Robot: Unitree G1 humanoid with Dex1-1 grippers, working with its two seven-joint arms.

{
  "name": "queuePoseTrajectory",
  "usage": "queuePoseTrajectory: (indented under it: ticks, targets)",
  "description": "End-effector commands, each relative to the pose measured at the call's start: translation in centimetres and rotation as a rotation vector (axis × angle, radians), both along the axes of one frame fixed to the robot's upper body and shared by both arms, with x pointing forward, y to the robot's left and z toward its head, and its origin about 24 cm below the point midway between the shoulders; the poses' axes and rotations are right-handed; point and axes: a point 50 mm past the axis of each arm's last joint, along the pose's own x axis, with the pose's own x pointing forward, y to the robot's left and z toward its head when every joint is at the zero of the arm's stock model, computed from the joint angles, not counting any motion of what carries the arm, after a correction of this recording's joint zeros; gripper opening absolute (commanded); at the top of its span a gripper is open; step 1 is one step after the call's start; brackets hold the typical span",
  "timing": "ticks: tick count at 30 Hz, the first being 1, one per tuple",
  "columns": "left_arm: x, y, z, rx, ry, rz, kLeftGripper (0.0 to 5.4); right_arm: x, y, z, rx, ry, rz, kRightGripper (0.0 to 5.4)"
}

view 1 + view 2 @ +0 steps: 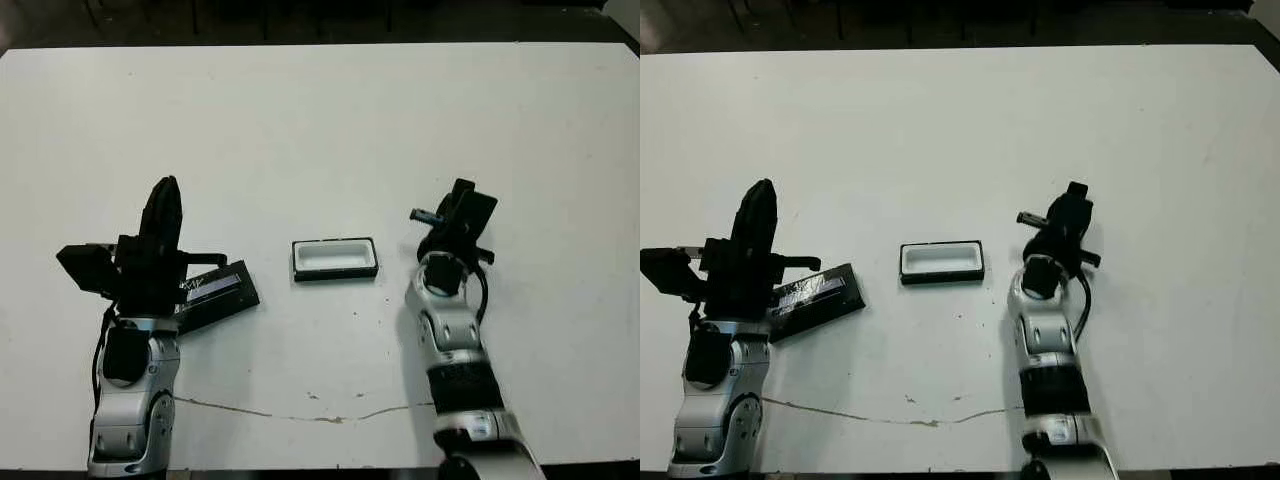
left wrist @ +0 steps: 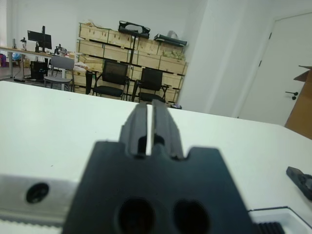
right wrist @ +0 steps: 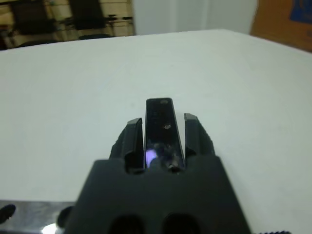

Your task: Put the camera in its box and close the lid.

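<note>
1. Head views: nearest the camera, both silver forearms rise from the near edge of the white table (image 1: 320, 110), where a thin brown crack line (image 1: 300, 413) runs across the surface. The left gripper (image 1: 165, 195) points away over the table, its two black fingers pressed together with nothing between them. Just beside that wrist, on its inner side, the lid (image 1: 215, 292) lies flat on the table, a silvery-purple stripe showing and one end hidden under the arm. The box (image 1: 335, 259) sits open near the table's middle, between the two arms, white lining up and black walls around it. The right gripper (image 1: 462, 205) is low at the table to the right of the box, apart from it.

2. Left wrist view: the left gripper's fingers (image 2: 158, 117) stand together with only a thin bright slit between them. A corner of the box (image 2: 273, 222) shows at the lower edge, and chairs and wooden crates stand beyond the table.

3. Right wrist view: the right gripper's fingers (image 3: 132, 139) clamp the camera (image 3: 161, 129) between them; the slim black slab stands on edge and juts past the fingertips, above bare table.
</note>
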Motion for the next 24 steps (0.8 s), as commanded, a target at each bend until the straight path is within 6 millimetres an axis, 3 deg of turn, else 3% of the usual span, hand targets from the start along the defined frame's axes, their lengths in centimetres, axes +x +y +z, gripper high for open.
queuePoseTrajectory:
  ticks: [1,6,14,18,24]
  targets:
    - [-0.2,0.1,-0.7,0.004,0.035,0.010,0.00,-2.1,0.1,0.8,0.023,-0.044,0.079,0.80]
    - [-0.2,0.1,-0.7,0.007,0.036,0.008,0.00,-5.0,0.7,3.8,0.020,-0.168,0.208,0.80]
    - [-0.3,0.0,-0.8,0.008,0.037,0.005,0.00,-7.3,1.2,6.4,0.014,-0.283,0.357,0.80]
    - [-0.3,0.0,-0.9,0.010,0.040,0.006,0.00,-7.4,0.7,7.1,0.006,-0.290,0.473,0.80]
    - [-0.4,-0.1,-0.9,0.003,0.041,0.009,0.00,-5.4,-1.8,8.3,0.031,-0.247,0.739,0.80]
